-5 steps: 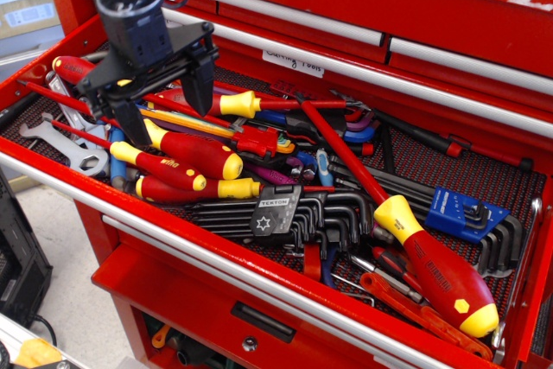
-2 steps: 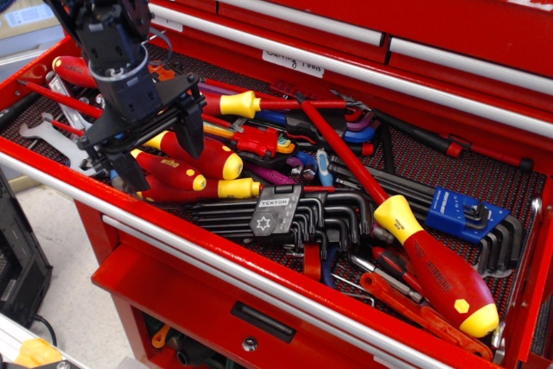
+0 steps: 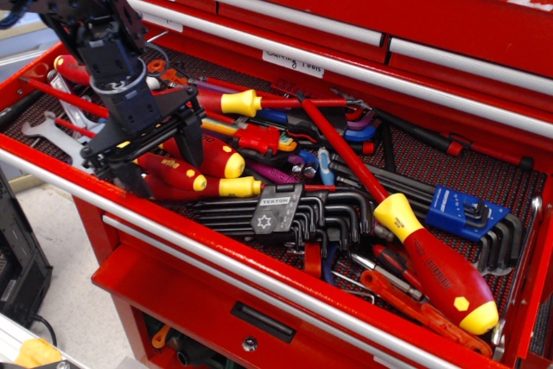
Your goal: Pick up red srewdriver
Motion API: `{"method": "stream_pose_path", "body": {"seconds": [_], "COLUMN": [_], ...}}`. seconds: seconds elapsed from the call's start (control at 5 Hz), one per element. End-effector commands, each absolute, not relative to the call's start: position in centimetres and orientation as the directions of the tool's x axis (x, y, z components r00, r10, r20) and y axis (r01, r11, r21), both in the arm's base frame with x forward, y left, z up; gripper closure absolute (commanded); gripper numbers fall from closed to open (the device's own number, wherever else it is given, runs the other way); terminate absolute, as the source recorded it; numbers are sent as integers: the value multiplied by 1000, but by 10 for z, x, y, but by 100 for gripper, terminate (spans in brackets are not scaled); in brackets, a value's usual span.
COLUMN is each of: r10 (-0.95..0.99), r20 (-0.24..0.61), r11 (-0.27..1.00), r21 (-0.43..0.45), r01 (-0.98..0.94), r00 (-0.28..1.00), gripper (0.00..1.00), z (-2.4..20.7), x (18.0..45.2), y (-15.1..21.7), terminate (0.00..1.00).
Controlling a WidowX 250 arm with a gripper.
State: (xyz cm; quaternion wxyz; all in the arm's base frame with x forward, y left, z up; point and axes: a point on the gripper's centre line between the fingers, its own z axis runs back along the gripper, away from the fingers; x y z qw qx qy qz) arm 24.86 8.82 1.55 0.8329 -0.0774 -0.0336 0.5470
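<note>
Setting: red tool chest (image 3: 415, 6), one drawer (image 3: 259, 270) pulled open, packed edge to edge with tools.
Wrenches (image 3: 47, 131): far left and right edge.
Gripper (image 3: 160, 155): fingers (image 3: 192, 137) spread wide, holding nothing, straddling three red screwdrivers (image 3: 194, 181) at the drawer's left front.
Hex keys (image 3: 276, 209): black set, centre front.
Large screwdriver (image 3: 432, 270): one, right front.
Free room: little; tools crowd all sides.

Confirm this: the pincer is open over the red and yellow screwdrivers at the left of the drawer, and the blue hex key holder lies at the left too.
Not quite. The pincer is open over the red and yellow screwdrivers at the left, but the blue hex key holder lies at the right of the drawer, as the observation.image view shows.
</note>
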Motion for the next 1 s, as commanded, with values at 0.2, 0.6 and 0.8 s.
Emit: {"method": "stream_pose_path", "body": {"seconds": [0.2,0.6,0.8], "r10": [925,929,916], "r20": [-21,85,146], "r11": [374,365,380], "r21": [-122,-51,-27], "r01": [-919,-930,-925], "r00": [379,360,372], "gripper": [100,100,100], "z": [10,58,83], "x": [251,240,242], "y": [85,76,80], "terminate": [0,0,0]}}
